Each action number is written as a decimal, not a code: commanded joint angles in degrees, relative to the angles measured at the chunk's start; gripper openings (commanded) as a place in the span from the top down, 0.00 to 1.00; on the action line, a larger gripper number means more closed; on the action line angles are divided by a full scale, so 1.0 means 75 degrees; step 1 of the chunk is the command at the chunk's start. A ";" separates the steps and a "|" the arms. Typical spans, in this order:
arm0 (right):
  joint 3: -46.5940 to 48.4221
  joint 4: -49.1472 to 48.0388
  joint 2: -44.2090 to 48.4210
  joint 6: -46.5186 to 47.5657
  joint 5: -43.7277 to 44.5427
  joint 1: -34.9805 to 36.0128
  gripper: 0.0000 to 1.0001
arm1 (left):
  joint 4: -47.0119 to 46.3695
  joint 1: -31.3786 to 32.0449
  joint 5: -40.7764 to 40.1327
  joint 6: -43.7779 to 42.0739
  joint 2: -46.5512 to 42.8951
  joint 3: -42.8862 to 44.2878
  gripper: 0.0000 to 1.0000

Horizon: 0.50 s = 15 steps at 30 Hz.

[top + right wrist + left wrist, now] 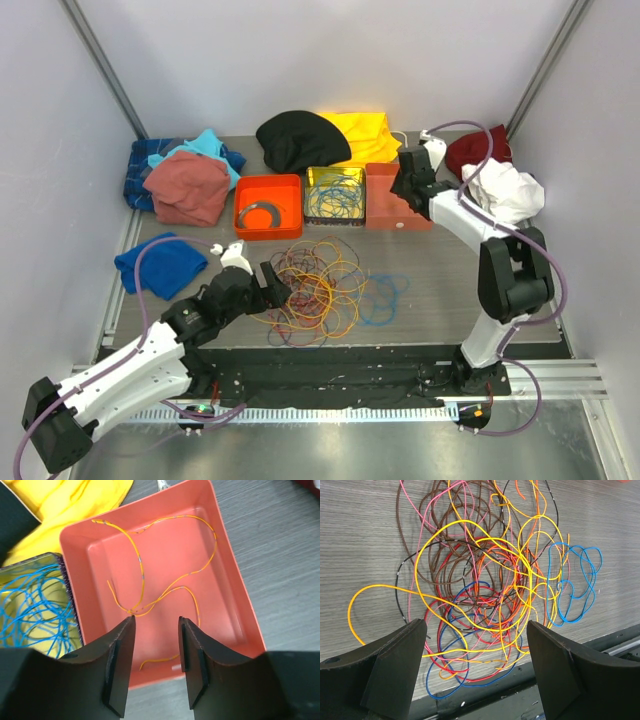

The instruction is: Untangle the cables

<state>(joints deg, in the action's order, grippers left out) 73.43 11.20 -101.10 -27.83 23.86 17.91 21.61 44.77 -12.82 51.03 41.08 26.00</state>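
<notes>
The cables (315, 290) lie in a loose tangle of yellow, orange, red, brown, pink and blue loops at the table's front middle. A light blue loop (383, 298) lies at its right side. My left gripper (282, 288) is open and empty at the tangle's left edge. In the left wrist view the tangle (485, 585) lies ahead of the open left gripper (476, 645). My right gripper (403, 190) is open and empty over the salmon tray (385, 205). In the right wrist view a single yellow-orange cable (142, 575) lies in that tray (230, 575), just ahead of the right gripper (156, 625).
A yellow box (334, 195) with blue cables stands between the salmon tray and an orange tray (285, 183) holding a grey ring (260, 212). Cloths lie around: black (300, 138), yellow (365, 135), pink-red (188, 185), blue (160, 262), white (505, 190).
</notes>
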 commanded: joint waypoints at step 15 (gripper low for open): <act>-0.0063 -0.0765 0.1549 -0.0600 -0.1232 0.0072 0.99 | 0.0001 0.0018 -0.0141 0.0005 -0.0040 0.0131 0.14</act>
<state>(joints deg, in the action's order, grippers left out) 70.94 10.68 -91.50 -30.35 21.37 18.00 21.61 44.77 -12.82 51.00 40.97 25.87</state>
